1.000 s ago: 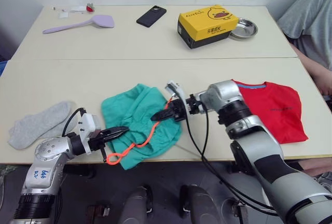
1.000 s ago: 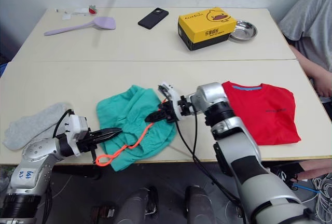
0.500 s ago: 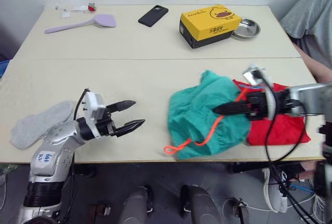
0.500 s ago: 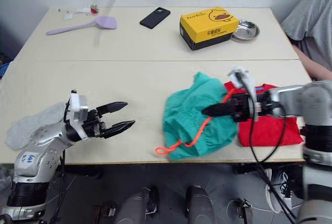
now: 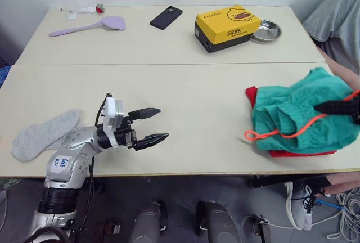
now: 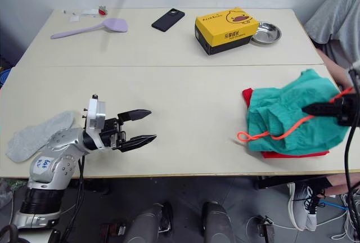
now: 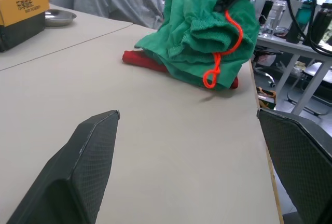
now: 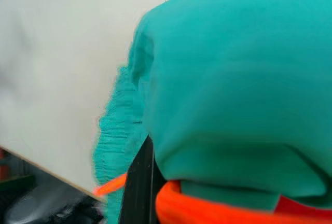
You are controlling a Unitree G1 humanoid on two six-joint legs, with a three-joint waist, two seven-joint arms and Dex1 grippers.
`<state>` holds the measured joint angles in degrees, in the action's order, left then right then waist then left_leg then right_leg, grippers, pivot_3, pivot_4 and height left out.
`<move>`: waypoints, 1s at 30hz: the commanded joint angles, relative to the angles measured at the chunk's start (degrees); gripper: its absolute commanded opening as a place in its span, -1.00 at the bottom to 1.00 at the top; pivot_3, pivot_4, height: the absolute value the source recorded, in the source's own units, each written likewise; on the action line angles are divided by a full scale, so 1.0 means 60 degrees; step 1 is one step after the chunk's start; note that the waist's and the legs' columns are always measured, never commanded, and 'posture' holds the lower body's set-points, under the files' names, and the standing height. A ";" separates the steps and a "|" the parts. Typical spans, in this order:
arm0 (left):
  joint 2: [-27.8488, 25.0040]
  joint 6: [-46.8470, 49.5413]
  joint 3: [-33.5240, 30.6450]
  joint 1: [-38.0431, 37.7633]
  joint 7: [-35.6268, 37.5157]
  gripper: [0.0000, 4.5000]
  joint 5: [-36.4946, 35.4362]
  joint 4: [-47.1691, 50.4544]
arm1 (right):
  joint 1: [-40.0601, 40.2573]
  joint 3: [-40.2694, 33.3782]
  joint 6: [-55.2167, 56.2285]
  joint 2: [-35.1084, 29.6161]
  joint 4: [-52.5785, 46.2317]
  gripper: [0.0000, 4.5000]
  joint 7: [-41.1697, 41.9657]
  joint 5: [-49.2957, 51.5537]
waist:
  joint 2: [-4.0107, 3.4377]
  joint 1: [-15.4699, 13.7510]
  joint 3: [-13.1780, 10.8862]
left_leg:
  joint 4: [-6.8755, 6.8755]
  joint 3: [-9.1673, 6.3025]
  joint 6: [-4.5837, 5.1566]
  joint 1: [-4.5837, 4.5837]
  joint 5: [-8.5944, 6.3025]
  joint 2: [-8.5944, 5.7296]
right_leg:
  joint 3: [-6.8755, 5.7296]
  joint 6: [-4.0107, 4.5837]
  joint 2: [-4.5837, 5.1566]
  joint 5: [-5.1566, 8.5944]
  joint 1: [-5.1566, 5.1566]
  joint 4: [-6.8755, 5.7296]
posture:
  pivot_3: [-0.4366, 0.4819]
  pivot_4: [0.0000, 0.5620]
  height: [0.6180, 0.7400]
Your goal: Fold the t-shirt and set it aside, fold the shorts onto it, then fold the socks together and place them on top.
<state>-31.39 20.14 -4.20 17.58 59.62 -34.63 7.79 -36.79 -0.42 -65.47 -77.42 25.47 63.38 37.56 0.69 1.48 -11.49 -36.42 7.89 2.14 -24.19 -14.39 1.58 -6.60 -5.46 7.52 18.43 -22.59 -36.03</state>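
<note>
1. The right claw (image 6: 308, 109) is clenched on the shorts (image 6: 281, 113), its black fingers pinching the teal cloth and the orange drawstring (image 6: 264, 135) at the right edge of the counter (image 5: 185, 85).
2. Below and around that claw the shorts lie bunched in a heap on top of the t-shirt (image 5: 251, 93), whose red cloth peeks out at the heap's edges.
3. The drawstring trails from the right claw across the shorts and ends in a loop just past the heap's edge on the bare counter.
4. The left claw (image 5: 153, 125) is released, fingers spread wide and holding nothing, just above the counter, well apart from the heap.
5. Behind the left claw, beside its arm, the socks (image 5: 42, 135) lie flat near the counter's edge.
6. Far beyond both claws sit a yellow box (image 5: 226, 27), a metal bowl (image 5: 266, 30), a black phone (image 5: 166, 17) and a lilac spatula (image 5: 90, 26).
</note>
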 commanded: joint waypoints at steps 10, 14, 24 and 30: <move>-0.0273 0.0164 -0.0335 -0.0163 -0.0098 0.98 -0.0153 0.0479 | -0.1175 0.0378 0.4784 0.2427 0.3719 -1.00 0.0250 -0.3082 | -0.0020 0.0019 -0.0009 | -0.0027 0.0085 0.0002 0.0017 0.0004 0.0019 | -0.0035 -0.0029 -0.0007 -0.0019 -0.0022 -0.0010 | -0.05 -0.47 1.00; -0.0361 0.0160 -0.0426 -0.0291 -0.0140 0.98 -0.0151 0.0546 | -0.1275 0.0216 0.5832 0.2642 0.4019 -1.00 -0.0285 -0.3670 | -0.0020 0.0022 -0.0010 | -0.0053 0.0087 0.0006 0.0018 0.0001 0.0022 | -0.0029 -0.0033 -0.0006 -0.0024 -0.0020 -0.0019 | -0.05 -0.47 1.00; -0.0705 0.0173 -0.0737 -0.0729 0.0062 1.00 -0.0149 0.0523 | 0.0892 -0.1706 0.6865 0.0668 0.2100 0.62 0.1086 -0.3416 | -0.0059 -0.0150 -0.0023 | -0.0099 0.0084 0.0028 0.0003 -0.0031 0.0018 | 0.0021 -0.0033 0.0010 -0.0024 -0.0017 -0.0031 | -0.05 -0.47 1.00; -0.0989 0.0016 -0.0895 -0.1027 0.0176 1.00 -0.0010 0.0312 | 0.4645 -0.5007 0.7751 0.0445 -0.0642 0.98 0.2630 -0.2732 | -0.0061 -0.0222 -0.0014 | -0.0101 0.0080 0.0025 0.0028 -0.0051 0.0037 | 0.0010 -0.0033 0.0003 -0.0030 0.0020 -0.0006 | -0.05 -0.47 1.00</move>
<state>-36.54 20.81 -8.56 11.83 60.03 -34.54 8.58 -10.38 -25.30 -20.27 -74.68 25.83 77.22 19.71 0.33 0.15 -11.58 -37.01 8.39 2.32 -24.04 -14.74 1.80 -6.54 -5.68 7.54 18.22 -22.49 -36.04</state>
